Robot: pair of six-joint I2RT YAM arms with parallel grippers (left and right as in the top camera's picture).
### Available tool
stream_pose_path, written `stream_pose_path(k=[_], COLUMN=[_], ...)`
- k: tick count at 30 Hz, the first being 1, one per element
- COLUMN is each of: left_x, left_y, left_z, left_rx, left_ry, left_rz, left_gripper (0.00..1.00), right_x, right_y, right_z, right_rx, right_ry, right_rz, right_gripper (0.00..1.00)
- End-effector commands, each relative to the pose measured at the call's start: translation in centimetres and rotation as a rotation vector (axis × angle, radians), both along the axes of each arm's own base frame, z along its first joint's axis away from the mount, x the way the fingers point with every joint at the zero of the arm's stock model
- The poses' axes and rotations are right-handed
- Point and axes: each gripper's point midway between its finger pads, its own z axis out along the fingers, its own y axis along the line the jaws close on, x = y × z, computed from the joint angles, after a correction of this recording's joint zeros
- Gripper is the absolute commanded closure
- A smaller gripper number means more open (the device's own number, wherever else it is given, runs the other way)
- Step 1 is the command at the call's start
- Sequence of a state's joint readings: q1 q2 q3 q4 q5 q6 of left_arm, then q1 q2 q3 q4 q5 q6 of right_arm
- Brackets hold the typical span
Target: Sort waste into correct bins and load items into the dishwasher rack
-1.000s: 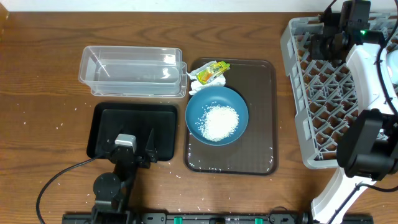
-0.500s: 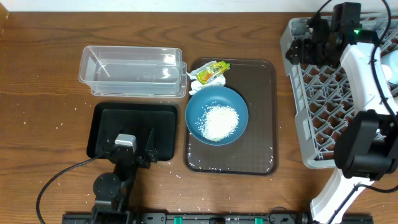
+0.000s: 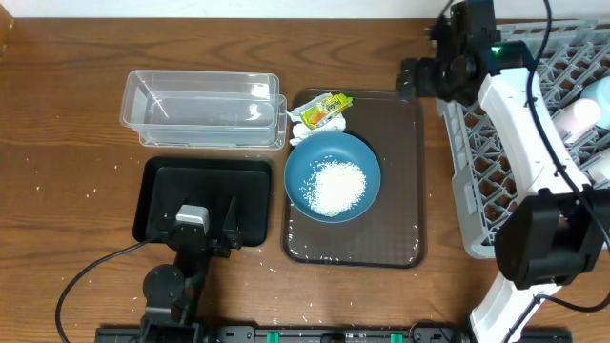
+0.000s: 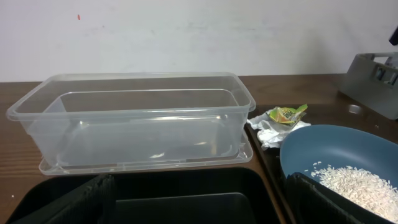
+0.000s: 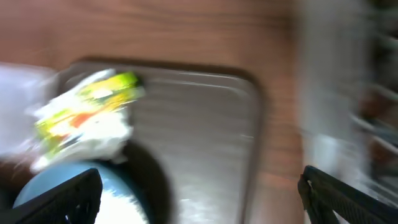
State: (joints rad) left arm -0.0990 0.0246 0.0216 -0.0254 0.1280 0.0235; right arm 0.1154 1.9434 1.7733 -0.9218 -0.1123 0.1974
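Note:
A blue bowl (image 3: 333, 177) with a heap of white rice (image 3: 335, 187) sits on the brown serving tray (image 3: 396, 205). Behind it lie crumpled tissue (image 3: 307, 124) and a yellow-green wrapper (image 3: 325, 109). The clear tub (image 3: 200, 108) stands left of them, with the black tray (image 3: 162, 186) in front of it. My left gripper (image 3: 203, 208) rests open over the black tray. Open and empty, my right gripper (image 3: 412, 80) hovers at the serving tray's back right corner. The grey rack (image 3: 496, 162) holds a pale pink cup (image 3: 577, 116). The right wrist view is blurred: wrapper (image 5: 87, 106), blue bowl (image 5: 62, 180).
The left wrist view shows the clear tub (image 4: 137, 124) close ahead, the blue bowl (image 4: 336, 149) at right and the rack (image 4: 376, 74) beyond. Stray rice grains dot the table near the front edge (image 3: 305, 319). My right arm lies across the rack's left side.
My right gripper swung left from over the rack's back left corner to the serving tray's back right corner, and its jaws opened wide. The left arm stayed still.

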Motion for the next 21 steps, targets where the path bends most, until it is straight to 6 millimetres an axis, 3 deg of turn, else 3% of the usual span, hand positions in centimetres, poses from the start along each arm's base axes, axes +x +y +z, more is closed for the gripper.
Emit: stream_pose_path(k=[1,7,10,15,21], left_x=[-0.1,-0.1,-0.1,-0.1,-0.1], left_y=[-0.1,-0.1,-0.1,-0.1,-0.1], left_z=[-1.6,-1.6,-1.6,-1.6,-1.6], left_rx=[0.005,0.005,0.005,0.005,0.005], left_ry=[0.049,0.049,0.05,0.049,0.05], left_rz=[-0.009,-0.009,-0.009,-0.009,-0.009], left_gripper=[0.1,0.1,0.1,0.1,0.1], right_x=[0.2,-0.2,-0.5,-1.7,-1.7], right_y=[-5.3,-11.0,-12.8,-14.3,-14.3], right_z=[1.9,4.7,4.9,4.3,4.3], right_rx=[-0.091,-0.08,-0.051,-0.055,-0.055], right_ry=[-0.045,-0.105,-0.104,-0.054,-0.052], right_rz=[-0.242,-0.366,-0.421,-0.452,-0.454], right_gripper=[0.01,0.01,0.01,0.01,0.01])
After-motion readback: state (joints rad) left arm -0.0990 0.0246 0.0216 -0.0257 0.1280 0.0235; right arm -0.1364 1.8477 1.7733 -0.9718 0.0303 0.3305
